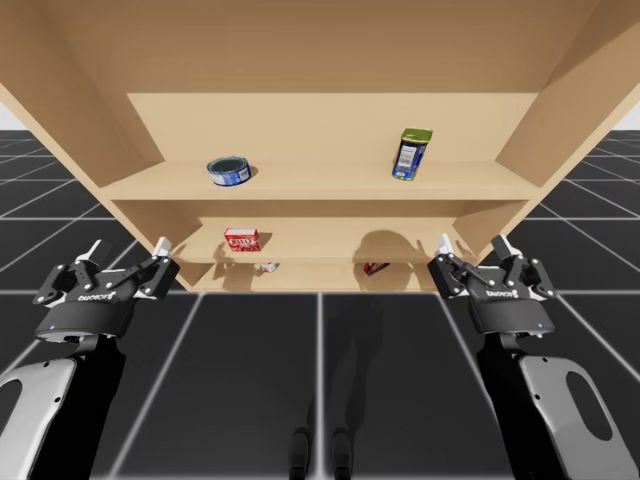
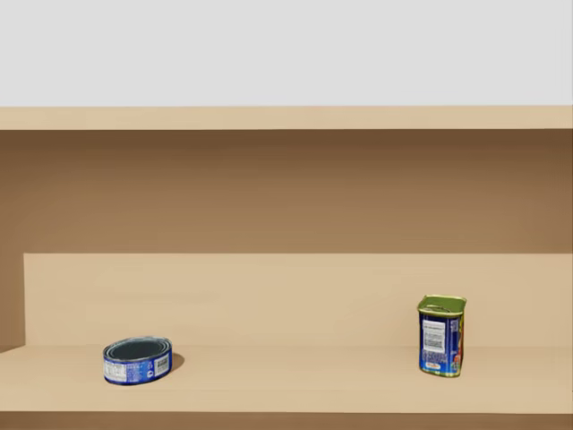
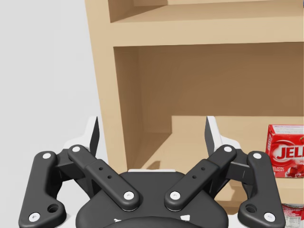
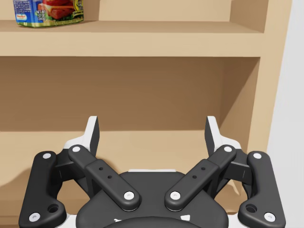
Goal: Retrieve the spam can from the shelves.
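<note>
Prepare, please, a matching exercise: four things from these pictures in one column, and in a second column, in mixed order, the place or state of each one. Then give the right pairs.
Things
1. flat round blue can
2. tall blue and green can
3. red box
4. right gripper

Places or states
A. on the lower shelf, left part
B. on the higher shelf, right side
C. open, holding nothing, in front of the shelves
D. on the higher shelf, left side

Pairs: 1-D, 2-B, 3-A, 4-C
</note>
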Controlling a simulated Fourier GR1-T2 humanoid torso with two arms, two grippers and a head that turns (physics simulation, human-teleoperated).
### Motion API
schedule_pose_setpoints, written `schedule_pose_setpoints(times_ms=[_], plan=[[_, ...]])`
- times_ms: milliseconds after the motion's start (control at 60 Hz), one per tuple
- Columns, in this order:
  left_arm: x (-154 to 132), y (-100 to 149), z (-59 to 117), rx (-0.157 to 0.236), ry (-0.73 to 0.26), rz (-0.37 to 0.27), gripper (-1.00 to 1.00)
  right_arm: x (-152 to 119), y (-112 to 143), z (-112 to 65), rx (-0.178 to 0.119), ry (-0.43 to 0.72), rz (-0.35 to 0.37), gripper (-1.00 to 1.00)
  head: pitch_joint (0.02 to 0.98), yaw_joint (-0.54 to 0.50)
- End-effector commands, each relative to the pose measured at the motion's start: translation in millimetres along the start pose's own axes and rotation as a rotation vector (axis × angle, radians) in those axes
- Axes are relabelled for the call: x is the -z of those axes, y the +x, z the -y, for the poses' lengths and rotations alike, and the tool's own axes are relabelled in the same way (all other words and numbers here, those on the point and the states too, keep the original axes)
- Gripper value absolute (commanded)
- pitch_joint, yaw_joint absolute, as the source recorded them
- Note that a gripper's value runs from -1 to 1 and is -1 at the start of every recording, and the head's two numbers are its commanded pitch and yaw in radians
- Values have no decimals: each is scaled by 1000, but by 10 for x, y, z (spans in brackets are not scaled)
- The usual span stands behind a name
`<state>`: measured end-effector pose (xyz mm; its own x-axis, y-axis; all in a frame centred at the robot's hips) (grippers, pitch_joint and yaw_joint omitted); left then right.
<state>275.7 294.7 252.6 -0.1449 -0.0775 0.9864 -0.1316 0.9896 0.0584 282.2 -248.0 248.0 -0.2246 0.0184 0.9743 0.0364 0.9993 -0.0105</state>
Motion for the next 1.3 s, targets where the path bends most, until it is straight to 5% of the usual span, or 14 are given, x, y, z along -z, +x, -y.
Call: schedule_pose_setpoints(times_ms=[17, 100, 150, 233, 550, 767, 933, 1300], plan=[[0, 1, -4, 1, 2, 0, -1000, -20, 3, -24, 15, -29, 2, -1000, 44, 10], [0, 1, -3, 1, 2, -1, -1000, -5, 9, -23, 36, 18, -6, -1000, 52, 9], [0, 1, -1, 1, 2, -1, -1000, 2, 8, -18, 16, 39, -19, -1000, 64, 4], [-1, 0, 4, 3, 0, -2, -1000, 7, 10, -17, 25, 37, -26, -1000, 98, -27], [0, -9, 29, 16, -5, -2, -1000, 16, 15, 4, 27, 25, -29, -1000, 275, -308], [-1, -11, 29, 7, -9, 6, -1000, -2, 48, -6, 34, 25, -23, -1000, 277, -305], [-1, -10, 26, 3, -14, 5, -1000, -123, 332, -114, 43, 41, -8, -1000, 274, -295], [-6, 2, 15, -2, -16, 6, -1000, -262, 1070, -359, -65, -1, -19, -1000, 278, -292]])
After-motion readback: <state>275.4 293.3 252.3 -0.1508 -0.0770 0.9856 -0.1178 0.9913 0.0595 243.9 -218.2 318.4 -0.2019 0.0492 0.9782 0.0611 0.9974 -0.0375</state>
